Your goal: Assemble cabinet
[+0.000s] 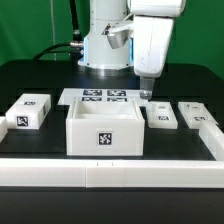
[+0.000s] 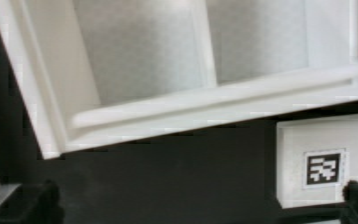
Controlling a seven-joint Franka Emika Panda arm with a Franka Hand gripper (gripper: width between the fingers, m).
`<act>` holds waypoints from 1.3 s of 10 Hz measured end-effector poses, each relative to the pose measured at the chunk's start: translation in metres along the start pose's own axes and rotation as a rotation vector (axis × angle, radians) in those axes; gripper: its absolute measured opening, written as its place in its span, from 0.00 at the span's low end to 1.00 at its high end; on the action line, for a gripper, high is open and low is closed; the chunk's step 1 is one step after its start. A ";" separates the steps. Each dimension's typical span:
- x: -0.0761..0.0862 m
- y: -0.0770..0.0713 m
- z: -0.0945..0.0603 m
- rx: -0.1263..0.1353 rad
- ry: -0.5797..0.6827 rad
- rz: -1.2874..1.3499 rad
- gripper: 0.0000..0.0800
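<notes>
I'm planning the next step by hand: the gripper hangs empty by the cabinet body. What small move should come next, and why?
Probably shift the gripper slightly toward the exterior view's left, over the cabinet body. Its fingers are apart and hold nothing, and the body lies close by, higher up than the fingers in the wrist view.

Smooth white plastic for the cabinet body [image 1: 103, 128], slightly glossy along the rims, finely grainy on the inner panels in the wrist view. Same matt white plastic for the drawer-like block [image 1: 28, 110]. Flat printed black-and-white tag [image 1: 103, 139], no sheen. Dull black surface [image 1: 40, 75]. Glossy white shell on the arm [image 1: 150, 40]. Dark matt fingers [image 2: 25, 205] on the hand [image 2: 190, 202].
</notes>
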State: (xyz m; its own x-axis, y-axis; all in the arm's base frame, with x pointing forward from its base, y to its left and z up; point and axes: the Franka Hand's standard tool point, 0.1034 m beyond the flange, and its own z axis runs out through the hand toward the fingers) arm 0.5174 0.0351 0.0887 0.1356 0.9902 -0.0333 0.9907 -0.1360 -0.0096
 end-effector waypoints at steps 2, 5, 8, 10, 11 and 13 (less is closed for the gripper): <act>-0.009 0.001 0.001 0.002 -0.002 0.008 1.00; -0.012 -0.001 0.002 0.005 -0.003 -0.020 1.00; -0.034 -0.028 0.015 0.045 -0.005 -0.173 1.00; -0.034 -0.032 0.017 0.046 -0.004 -0.176 1.00; -0.035 -0.032 0.018 0.047 -0.004 -0.176 1.00; -0.037 -0.042 0.027 0.023 0.016 -0.149 1.00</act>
State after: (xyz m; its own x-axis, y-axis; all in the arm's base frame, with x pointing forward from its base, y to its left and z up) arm 0.4700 0.0037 0.0634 -0.0125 0.9998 -0.0134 0.9993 0.0120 -0.0361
